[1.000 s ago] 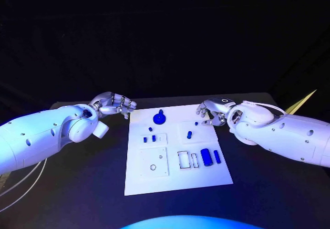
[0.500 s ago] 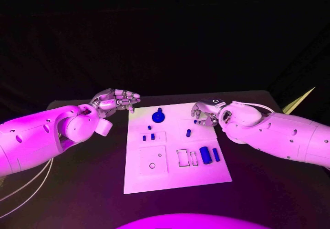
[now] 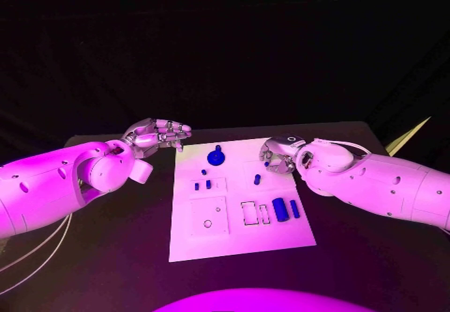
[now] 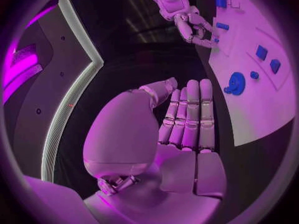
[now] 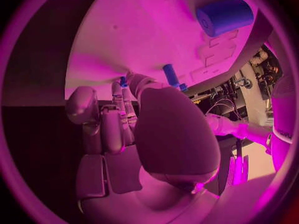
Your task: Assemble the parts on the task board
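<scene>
The white task board point(image 3: 244, 240) lies in the middle of the table. On it are a round blue knob point(image 3: 216, 158), a thick blue cylinder point(image 3: 279, 210), a blue bar point(image 3: 294, 208), a standing peg point(image 3: 257, 181) and two small blocks point(image 3: 203, 185). My right hand point(image 3: 279, 155) is bent over the board's far right part. In the right wrist view its thumb and a finger are still part open around a small blue peg point(image 5: 123, 79), close to another peg point(image 5: 171, 74) and the cylinder point(image 5: 224, 16). My left hand point(image 3: 155, 135) hovers off the board's far left corner and holds nothing, fingers straight point(image 4: 187, 114).
Empty white slots point(image 3: 251, 214) sit left of the cylinder, and a square plate with small holes point(image 3: 210, 218) lies on the board's left half. A pale yellow pointed object point(image 3: 411, 138) sticks up at the table's right edge.
My right hand has slid left along the board's far edge and its fingertips have come down around the small peg. My left hand has shifted slightly up and right.
</scene>
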